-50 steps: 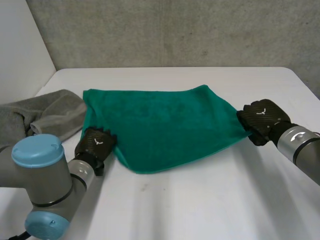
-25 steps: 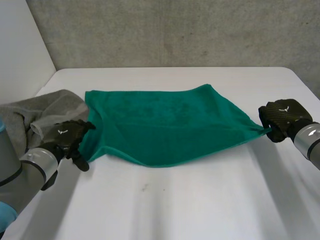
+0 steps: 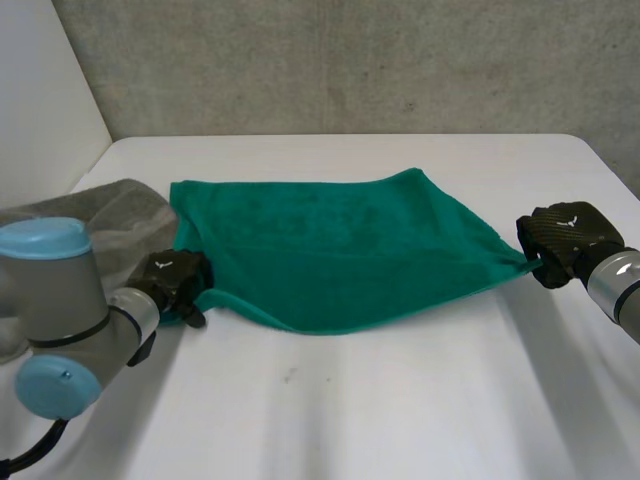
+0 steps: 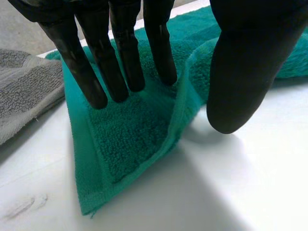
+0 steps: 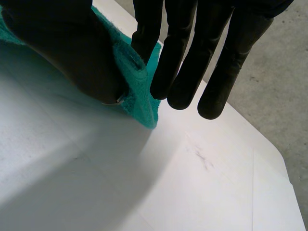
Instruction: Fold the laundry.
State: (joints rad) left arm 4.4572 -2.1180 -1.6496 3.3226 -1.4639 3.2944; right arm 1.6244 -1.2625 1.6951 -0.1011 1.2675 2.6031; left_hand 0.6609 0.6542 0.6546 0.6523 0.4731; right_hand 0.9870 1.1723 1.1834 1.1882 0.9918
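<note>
- Towel (image 3: pixel 330 250), green, lies spread flat across the middle of the white counter (image 3: pixel 400 400), its long edges running side to side.
- Left hand (image 3: pixel 178 282) sits at the towel's near-left corner. In its wrist view the fingers (image 4: pixel 120 62) are straight, with their tips resting on top of the cloth. The thumb (image 4: pixel 240 72) is beside a raised fold of the edge, its tip over bare counter, so this hand is released.
- Right hand (image 3: pixel 562 238) is at the towel's right corner. In its wrist view the thumb (image 5: pixel 72 48) and one of the fingers (image 5: pixel 147 29) pinch the corner, grasping the cloth.
- Grey cloth (image 3: pixel 115 215) lies bunched at the counter's left side, touching the towel's left edge.
</note>
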